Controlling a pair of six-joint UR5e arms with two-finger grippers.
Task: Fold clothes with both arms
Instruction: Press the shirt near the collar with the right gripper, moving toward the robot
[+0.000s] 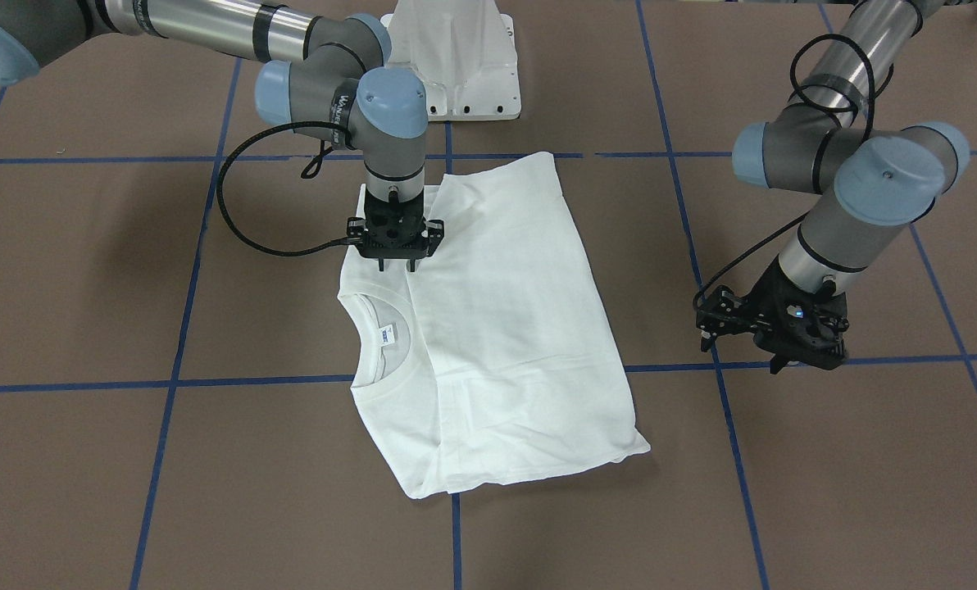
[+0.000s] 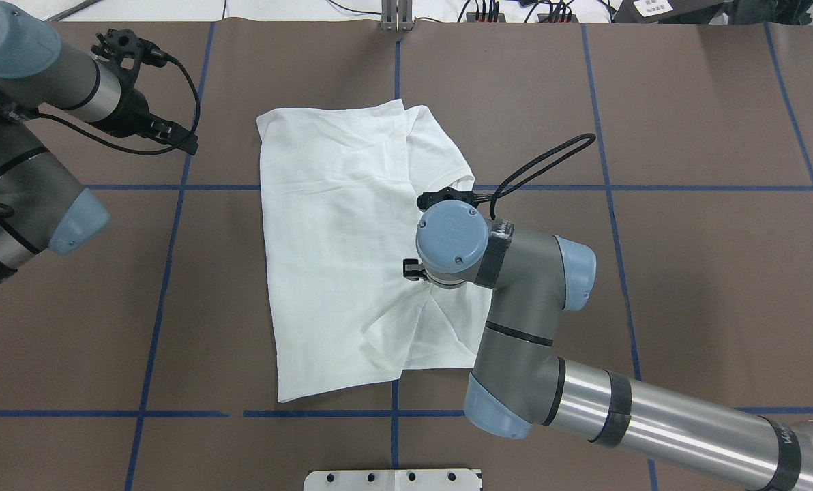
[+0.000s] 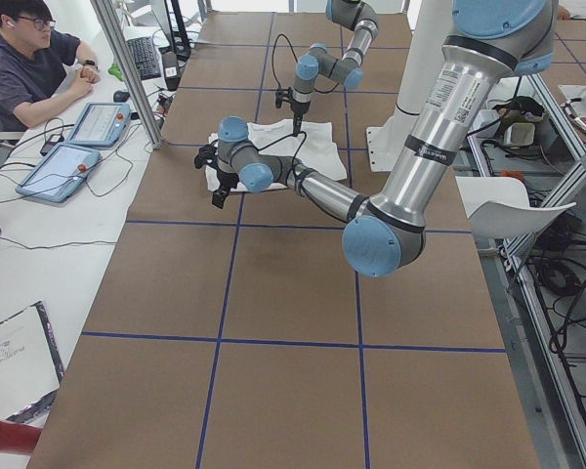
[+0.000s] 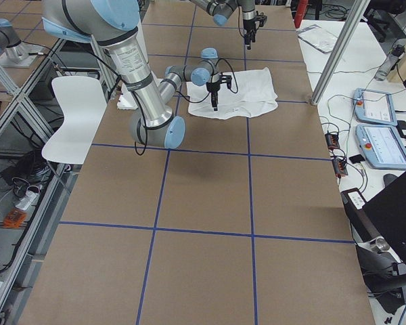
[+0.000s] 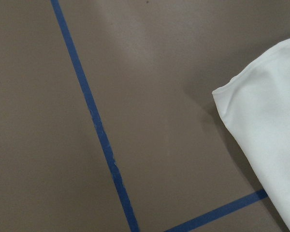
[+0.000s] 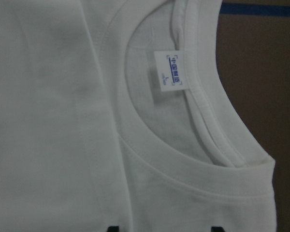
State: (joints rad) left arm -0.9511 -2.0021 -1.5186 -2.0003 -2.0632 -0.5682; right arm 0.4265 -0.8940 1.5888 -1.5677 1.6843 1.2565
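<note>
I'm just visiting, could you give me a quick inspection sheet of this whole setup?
surface: brown table gridded with blue tape.
job's things: white T-shirt lying part-folded, collar and neck label showing.
clutter: nothing seen.
grippers: right gripper open, pointing down at the shirt beside the collar; left gripper over bare table, open.
cables: black cables loop beside both wrists.
surroundings: seated person at a side desk with tablets; white chair.
</note>
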